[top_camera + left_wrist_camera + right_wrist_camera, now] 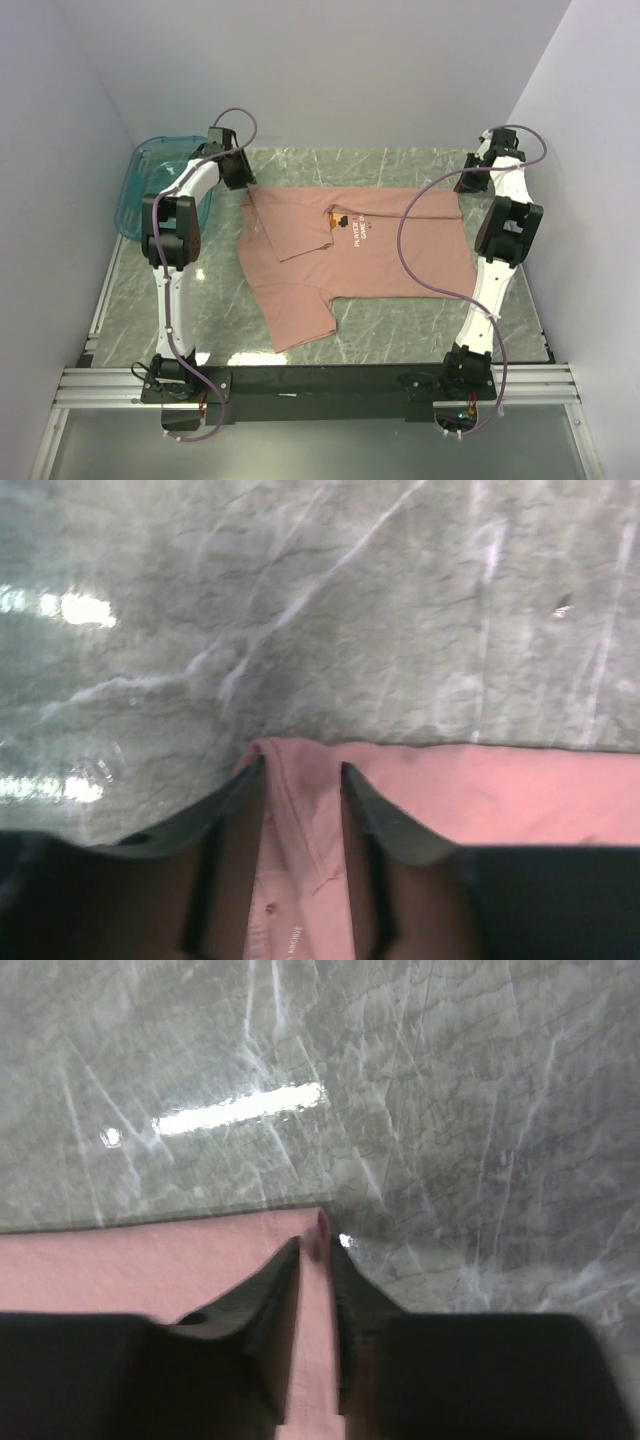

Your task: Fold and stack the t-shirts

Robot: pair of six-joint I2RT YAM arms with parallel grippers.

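One pink t-shirt (350, 250) lay spread across the middle of the worktop (400, 330), its far edge running between the two claws and one sleeve pointing toward the near side. The left claw (302, 765) sat at the far-left corner with its fingers clearly apart and a strip of cloth lying loose between them. The right claw (315, 1245) sat at the far-right corner with only a narrow gap around the cloth; whether it pinched the fabric I could not tell.

The step looked like setting down the far edge. To do it well, both claws would need to part fully and then rise straight up, so no corner dragged or curled.

Counted: one t-shirt, one teal bin (150, 190) at the far left, and two claws.
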